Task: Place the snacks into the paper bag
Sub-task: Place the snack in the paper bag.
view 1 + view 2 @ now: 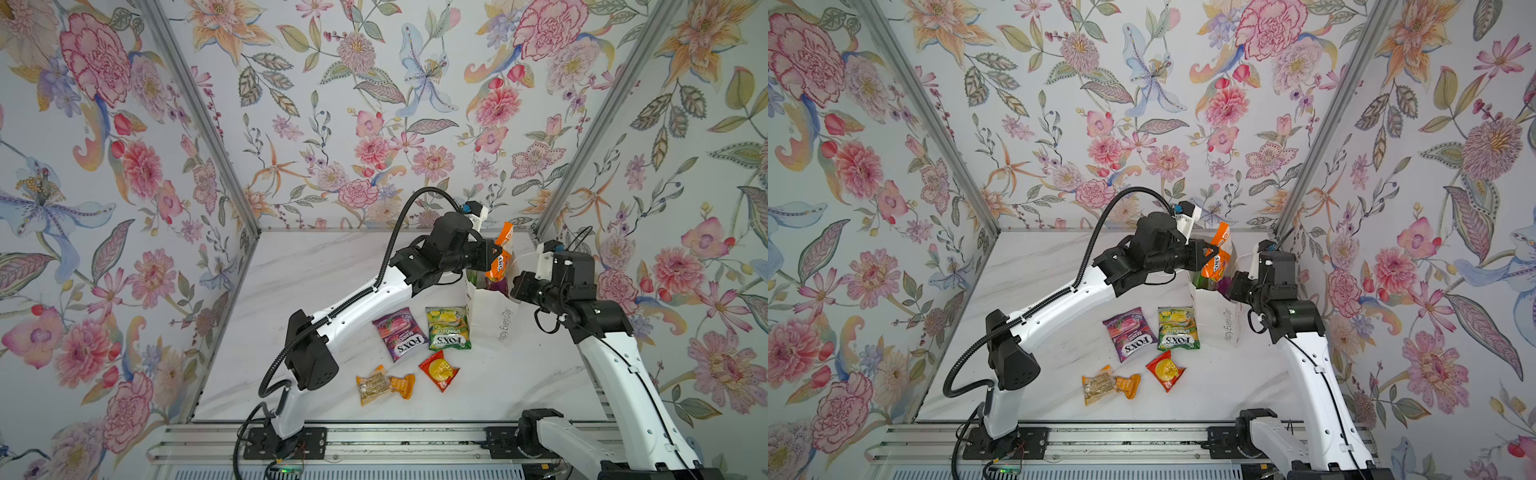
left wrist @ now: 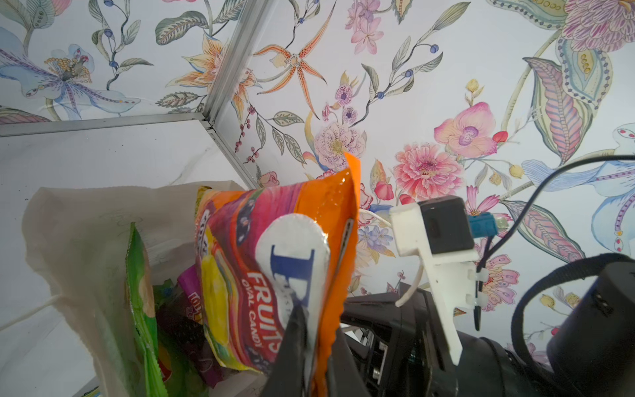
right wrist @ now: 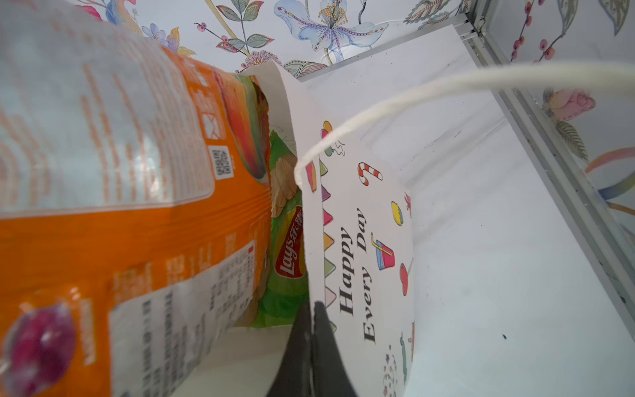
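The white paper bag [image 1: 494, 320] [image 3: 360, 223] stands at the table's far right. My left gripper [image 1: 496, 250] [image 2: 318, 323] is shut on the edge of an orange FOX'S candy bag [image 1: 500, 259] [image 2: 275, 261], which hangs over the paper bag's mouth. My right gripper [image 1: 513, 286] [image 3: 313, 306] is shut on the paper bag's rim. Inside the paper bag sit a green chips bag [image 2: 141, 292] [image 3: 288, 247] and a purple pack [image 2: 190, 288]. On the table lie a purple FOX'S bag [image 1: 400, 333], a green FOX'S bag [image 1: 448, 328], a red-orange sachet [image 1: 438, 370] and orange-wrapped bars [image 1: 374, 384].
Floral walls with metal corner posts [image 1: 582, 158] close in the white marble table [image 1: 316, 266] on three sides. The paper bag stands near the right wall. A cord handle [image 3: 412, 92] of the paper bag arcs past the right wrist camera. A metal rail [image 1: 374, 440] runs along the front.
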{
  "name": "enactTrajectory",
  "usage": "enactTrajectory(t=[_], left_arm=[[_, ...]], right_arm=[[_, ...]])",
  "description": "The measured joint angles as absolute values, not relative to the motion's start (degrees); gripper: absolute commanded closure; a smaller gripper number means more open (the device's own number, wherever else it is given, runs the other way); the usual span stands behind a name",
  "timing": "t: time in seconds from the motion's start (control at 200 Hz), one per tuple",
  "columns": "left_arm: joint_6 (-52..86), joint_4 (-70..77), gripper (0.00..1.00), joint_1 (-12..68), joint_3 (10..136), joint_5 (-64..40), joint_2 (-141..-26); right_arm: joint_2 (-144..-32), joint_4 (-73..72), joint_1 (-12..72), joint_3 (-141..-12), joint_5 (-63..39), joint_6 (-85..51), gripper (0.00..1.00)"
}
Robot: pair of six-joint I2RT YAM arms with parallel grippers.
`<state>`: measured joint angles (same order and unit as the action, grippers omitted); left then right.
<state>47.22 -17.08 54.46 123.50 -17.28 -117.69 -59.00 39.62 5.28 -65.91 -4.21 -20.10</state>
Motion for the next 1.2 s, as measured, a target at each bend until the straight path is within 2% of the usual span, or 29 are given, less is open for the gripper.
enactTrajectory(t=[0.36,0.53,0.656,0.841,1.051,1.196], left_arm=[[48.1,-24.1,1.0,54.5,132.8,-17.3,-125.5],[48.0,-31.9,1.0,54.5,145.2,-17.0,-132.9],[48.1,-40.8,1.0,54.5,164.5,-16.0,-142.3],[48.9,-46.7,1.0,54.5,170.3,-15.9,-145.1],[49.5,-51.5,0.73,54.5,171.7,-14.5,-146.7],[49.5,-52.1,0.68,54.4,172.0,-14.3,-146.8]], right_arm=[[-58.8,39.7,5.3,-65.9,-4.0,-20.1,1.0],[-58.8,39.7,5.3,-65.8,-3.9,-19.9,1.0],[-58.8,39.7,5.2,-65.8,-3.8,-19.9,1.0],[-58.6,39.7,5.2,-65.8,-3.8,-19.7,1.0],[-58.6,39.7,5.2,-65.6,-3.8,-19.7,1.0],[-58.6,39.6,5.2,-65.6,-3.8,-19.7,1.0]])
